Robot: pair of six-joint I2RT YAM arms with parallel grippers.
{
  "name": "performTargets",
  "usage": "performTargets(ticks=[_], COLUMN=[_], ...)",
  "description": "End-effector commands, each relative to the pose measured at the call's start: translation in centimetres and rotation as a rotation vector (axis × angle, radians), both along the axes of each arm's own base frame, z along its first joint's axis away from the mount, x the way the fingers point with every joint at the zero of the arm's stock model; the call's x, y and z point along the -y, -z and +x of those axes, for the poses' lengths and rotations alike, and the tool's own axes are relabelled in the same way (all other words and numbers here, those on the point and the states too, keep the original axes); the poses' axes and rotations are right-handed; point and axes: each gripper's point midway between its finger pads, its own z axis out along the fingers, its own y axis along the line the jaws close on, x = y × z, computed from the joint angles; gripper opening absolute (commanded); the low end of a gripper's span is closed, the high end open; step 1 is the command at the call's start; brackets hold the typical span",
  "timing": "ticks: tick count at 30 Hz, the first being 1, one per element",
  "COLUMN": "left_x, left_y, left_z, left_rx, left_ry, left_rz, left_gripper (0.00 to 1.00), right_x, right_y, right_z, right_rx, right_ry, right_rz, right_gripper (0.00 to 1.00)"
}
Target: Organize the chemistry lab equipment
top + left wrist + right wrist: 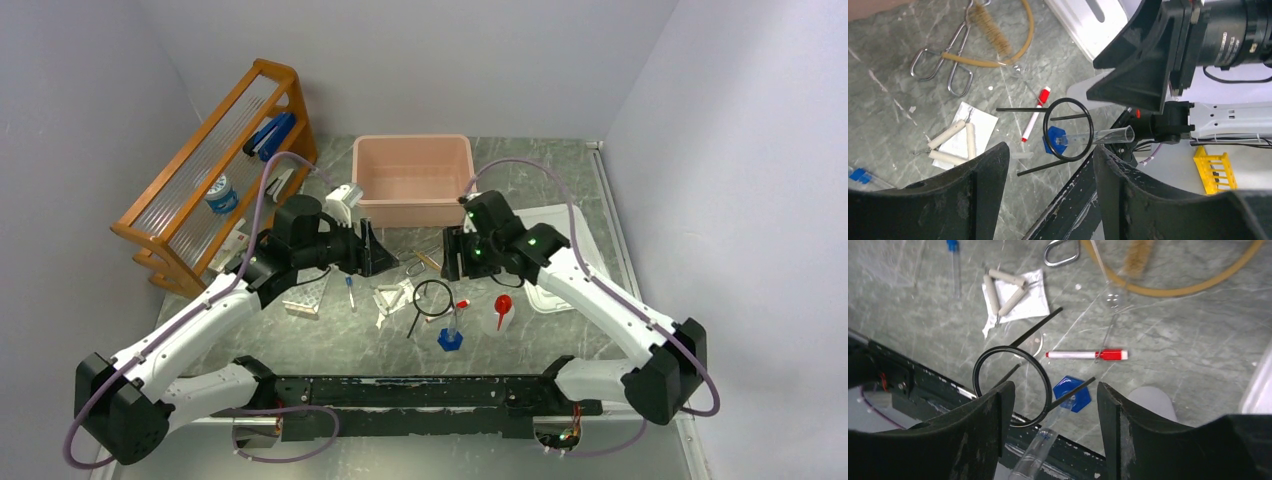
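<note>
Grey marbled table (330,345) carries the clutter; the clear tube rack (305,300) sits half hidden under the left arm. Both arms bend inward, left gripper (372,250) and right gripper (452,255) spread wide and empty, near the black wire ring (433,297).

Top view is evenly lit from overhead, diffuse and bright on the pale walls, with only soft, faint shadows on the table (330,345) and no harsh glare. On the left wrist feed, the left gripper (1050,150) shows as two dark, soft-edged masses close to the lens, while the black wire ring (1068,129) reads sharp. On the right wrist feed, the right gripper (1055,385) is just as dark, and the amber tubing (1173,291) along the top edge looks slightly smeared.
</note>
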Motion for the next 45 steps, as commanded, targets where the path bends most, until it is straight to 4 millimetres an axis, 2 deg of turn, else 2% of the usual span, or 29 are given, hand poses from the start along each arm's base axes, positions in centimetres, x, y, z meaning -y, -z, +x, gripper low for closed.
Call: performTargets(ticks=[1,3,8,11,13,19,22,27,40,43,45], left_x=[-0.1,0.0,-0.3,-0.7,-0.8,-1.2,-1.4,-1.6,-4.5,-5.3,-6.4], left_y=[0.1,0.9,1.8,2.1,2.5,3.1,2.9,2.4,-0.6,-1.5,-2.2], left_z=[1.1,1.3,1.9,2.1,2.1,2.1,2.2,2.5,4.3,4.7,5.2], left_rx=[0.014,-0.002,-0.005,0.009,0.006,0.007,0.020,0.035,0.119,0.136,0.145], left_ry=[-0.067,-0.077,-0.100,-0.114,-0.117,-0.131,-0.143,-0.157,-0.357,-0.411,-0.482], left_rz=[-0.015,-0.011,0.030,0.049,0.055,0.070,0.075,0.075,0.089,0.088,0.101], left_gripper=[0.66,0.64,0.61,0.61,0.61,0.60,0.59,0.59,0.58,0.58,0.58], right_x=[-2.0,-2.6,-3.4,-3.5,-3.6,-3.4,-3.1,-3.3,-6.2,-6.5,-7.0], right_y=[1.1,2.2,4.3,5.4,6.0,6.2,5.5,3.0,-6.5,-8.9,-11.3], right_z=[-1.3,-1.6,-1.0,-0.5,-0.5,-0.7,-0.6,-0.7,-0.5,0.3,1.4], right_rx=[-0.025,-0.045,-0.060,-0.044,-0.044,-0.018,0.004,0.040,0.183,0.240,0.300], right_ry=[-0.140,-0.172,-0.192,-0.205,-0.231,-0.312,-0.322,-0.339,-0.334,-0.305,-0.272], right_rz=[-0.021,-0.057,-0.161,-0.226,-0.256,-0.341,-0.356,-0.322,-0.082,-0.047,-0.016], right_gripper=[0.63,0.59,0.42,0.35,0.26,0.01,0.00,0.00,0.00,0.00,0.00])
